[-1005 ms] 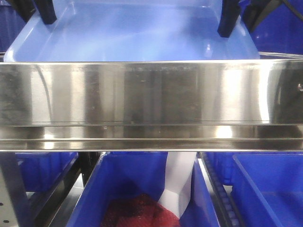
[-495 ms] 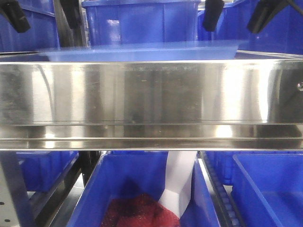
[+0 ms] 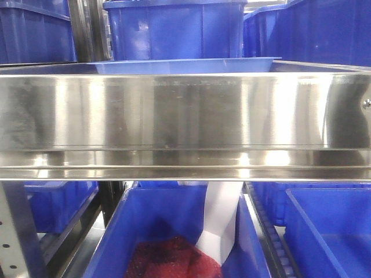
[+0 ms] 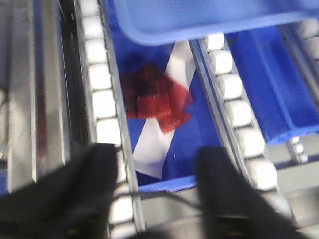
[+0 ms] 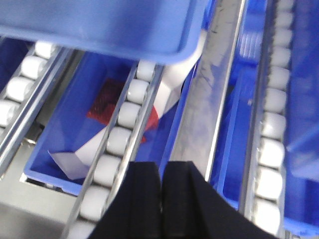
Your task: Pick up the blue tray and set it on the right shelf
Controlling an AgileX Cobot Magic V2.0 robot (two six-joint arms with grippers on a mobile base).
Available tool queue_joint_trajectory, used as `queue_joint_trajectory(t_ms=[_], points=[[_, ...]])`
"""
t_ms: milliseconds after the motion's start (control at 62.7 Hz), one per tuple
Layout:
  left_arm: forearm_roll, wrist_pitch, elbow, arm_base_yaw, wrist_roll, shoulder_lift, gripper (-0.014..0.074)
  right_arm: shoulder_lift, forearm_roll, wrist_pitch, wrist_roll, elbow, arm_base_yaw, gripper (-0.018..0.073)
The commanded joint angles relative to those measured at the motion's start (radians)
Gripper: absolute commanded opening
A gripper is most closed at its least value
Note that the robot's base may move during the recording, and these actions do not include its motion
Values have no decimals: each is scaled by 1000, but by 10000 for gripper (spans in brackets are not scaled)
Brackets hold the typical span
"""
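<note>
**Front-facing view: pale blue tray lies on steel-railed rack, both grippers empty**

Front-facing camera looks straight at the wide, shiny brushed stainless-steel front rail of the right shelf (image 3: 185, 113), which fills the middle of the frame. Just above that rail shows the thin edge of the shallow, glossy light periwinkle-blue plastic tray (image 3: 185, 65), lying flat on the shelf level. Behind it stand deeper, darker blue plastic storage bins (image 3: 174, 29). Below the rail, another dark blue plastic bin (image 3: 116, 231) holds a red mesh bag (image 3: 168, 260) and a white folded sheet (image 3: 220, 220).

From the left wrist camera, the black left gripper (image 4: 157, 186) hangs with its two fingers spread wide apart and nothing between them. Ahead of it, the tray's rounded corner and flared rim (image 4: 209, 17) rest on rows of white plastic rollers (image 4: 102, 89) set in metal tracks. Through the gap between the tracks the lower bin, mesh bag and white sheet are seen, somewhat blurred.

From the right wrist camera, the black right gripper (image 5: 162, 186) has its fingers pressed together, clasping nothing. The tray's corner (image 5: 109, 27) sits on the roller tracks (image 5: 127, 114) further along, apart from the fingertips. A flat metal divider rail (image 5: 219, 84) runs alongside.
</note>
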Motion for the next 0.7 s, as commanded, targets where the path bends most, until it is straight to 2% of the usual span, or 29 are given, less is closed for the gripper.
queue_joint_trajectory(t_ms=[0, 80, 383, 590, 686], points=[[-14, -143, 85, -8, 3, -124, 52, -130, -20, -133, -30, 78, -2, 55], [-14, -213, 200, -8, 3, -226, -55, -240, -20, -221, -66, 205, -2, 55], [-14, -534, 629, -8, 4, -622, -48, -700, -23, -539, -139, 691, -2, 55], [50, -745, 801, -8, 5, -806, -48, -973, -31, -738, -133, 912, -2, 55], [50, -768, 821, -8, 5, -839, -48, -1017, -31, -804, -133, 955, -2, 55]])
